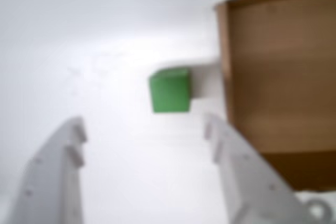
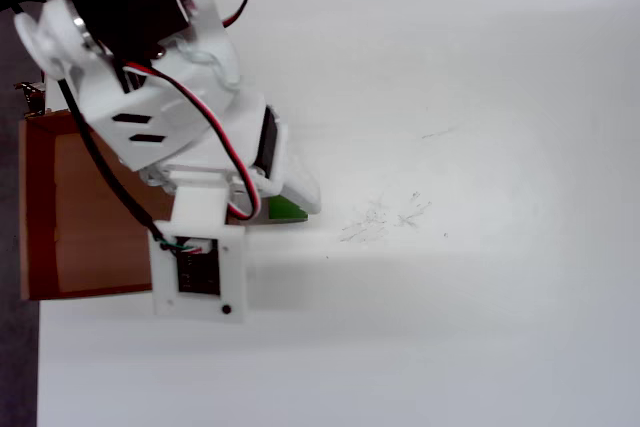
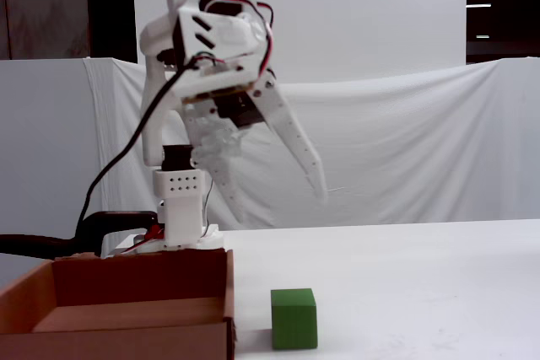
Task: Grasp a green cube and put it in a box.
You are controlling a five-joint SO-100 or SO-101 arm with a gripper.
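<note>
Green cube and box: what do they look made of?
Green cube: uniform matte green with plain faces and no sheen; probably foam, painted wood or plastic, the look leaves that open. Box: brown corrugated-style cardboard, matte, with thin low walls and raw edges. Gripper fingers: white matte plastic, likely 3D-printed.

No text, label, brand or number can be read on anything in these views.

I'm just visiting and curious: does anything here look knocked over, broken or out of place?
Nothing stands out. The small green cube sits upright on the white table, just outside the empty brown cardboard box, and the open gripper hangs above it.
</note>
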